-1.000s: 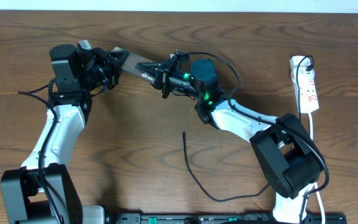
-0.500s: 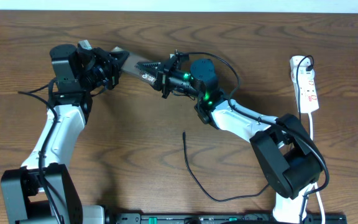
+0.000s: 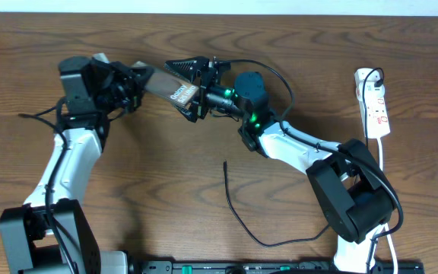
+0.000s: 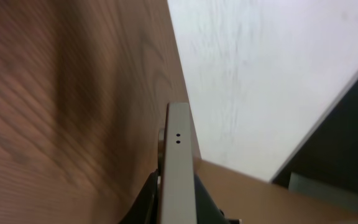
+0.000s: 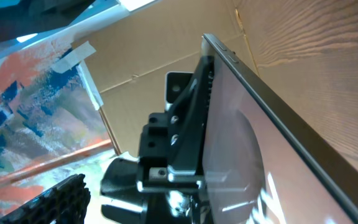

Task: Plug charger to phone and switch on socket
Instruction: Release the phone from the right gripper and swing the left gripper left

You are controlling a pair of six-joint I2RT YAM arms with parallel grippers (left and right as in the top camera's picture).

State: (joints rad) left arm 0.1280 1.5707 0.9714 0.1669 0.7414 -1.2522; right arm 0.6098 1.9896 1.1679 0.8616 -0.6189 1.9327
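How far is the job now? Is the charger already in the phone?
Nothing is finished yet. In hand: the left gripper is shut on the phone; the right gripper stands open at its other end. The charger lies loose on the table, unplugged. Left: plug it in, then switch on the socket, far from both grippers.

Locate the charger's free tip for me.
Overhead view: the charger lies loose on the table, its tip near centre, just below the right arm and clear of the phone held above.
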